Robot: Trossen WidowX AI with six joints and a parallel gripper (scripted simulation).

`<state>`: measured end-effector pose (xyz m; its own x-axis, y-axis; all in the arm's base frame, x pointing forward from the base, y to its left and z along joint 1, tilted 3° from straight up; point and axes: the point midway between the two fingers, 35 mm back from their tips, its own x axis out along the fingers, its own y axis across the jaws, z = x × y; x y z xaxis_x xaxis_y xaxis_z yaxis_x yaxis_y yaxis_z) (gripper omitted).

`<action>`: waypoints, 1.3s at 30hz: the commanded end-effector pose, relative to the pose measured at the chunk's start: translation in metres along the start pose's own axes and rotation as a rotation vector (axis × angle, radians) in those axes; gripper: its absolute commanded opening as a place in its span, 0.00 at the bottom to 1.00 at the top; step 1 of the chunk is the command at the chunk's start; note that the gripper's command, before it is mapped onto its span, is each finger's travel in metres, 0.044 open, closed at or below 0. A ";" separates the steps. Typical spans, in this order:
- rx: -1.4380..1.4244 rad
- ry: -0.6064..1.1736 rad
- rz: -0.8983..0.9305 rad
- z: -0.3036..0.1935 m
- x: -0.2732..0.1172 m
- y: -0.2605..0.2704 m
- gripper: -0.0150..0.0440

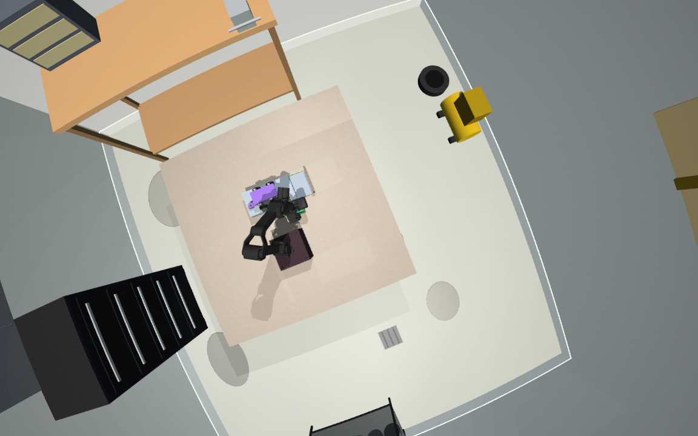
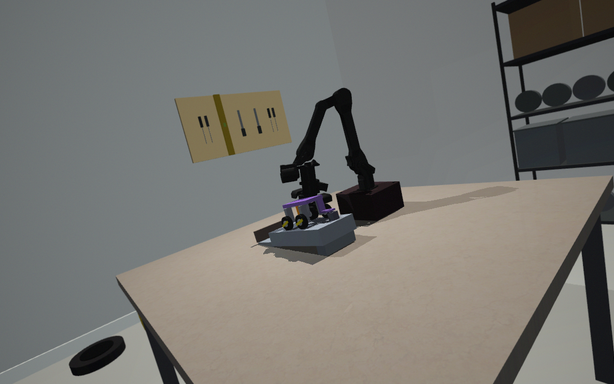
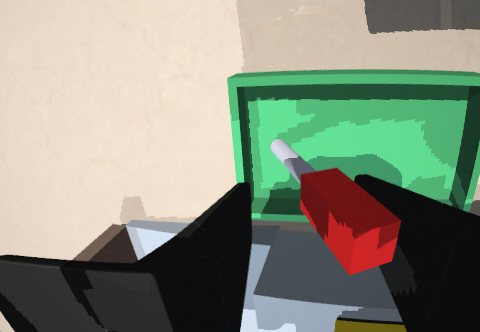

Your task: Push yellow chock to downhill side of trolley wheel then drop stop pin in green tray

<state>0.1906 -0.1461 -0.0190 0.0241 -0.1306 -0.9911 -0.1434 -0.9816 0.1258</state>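
My gripper (image 3: 302, 190) has its fingers apart over the near side of the green tray (image 3: 350, 79) (image 1: 301, 212). The red-headed stop pin (image 3: 340, 202) lies tilted between them, its grey shaft pointing over the tray. A gap shows between its head and the left finger; its head overlaps the right finger in view. Whether it touches the tray floor is unclear. The purple-decked trolley (image 1: 262, 194) (image 2: 303, 201) stands on the pale blue ramp (image 2: 335, 232) (image 1: 302, 185). The chock's orange handle (image 2: 297, 210) shows behind the trolley's front; its contact with a wheel is hidden.
The arm's dark base block (image 1: 296, 250) (image 2: 371, 205) stands on the table (image 1: 340, 227) (image 2: 395, 286), on the tray's side of the ramp. A brown end board (image 2: 265, 232) (image 3: 107, 247) stands at the ramp's low end.
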 end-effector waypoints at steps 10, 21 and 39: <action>0.003 -0.001 0.004 0.000 0.002 -0.009 0.58; 0.003 -0.001 0.003 -0.001 0.004 -0.017 0.58; 0.003 -0.001 0.002 -0.001 0.009 -0.029 0.58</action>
<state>0.1968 -0.1194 -0.0304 0.0248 -0.1281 -0.9915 -0.1434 -0.9820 0.1233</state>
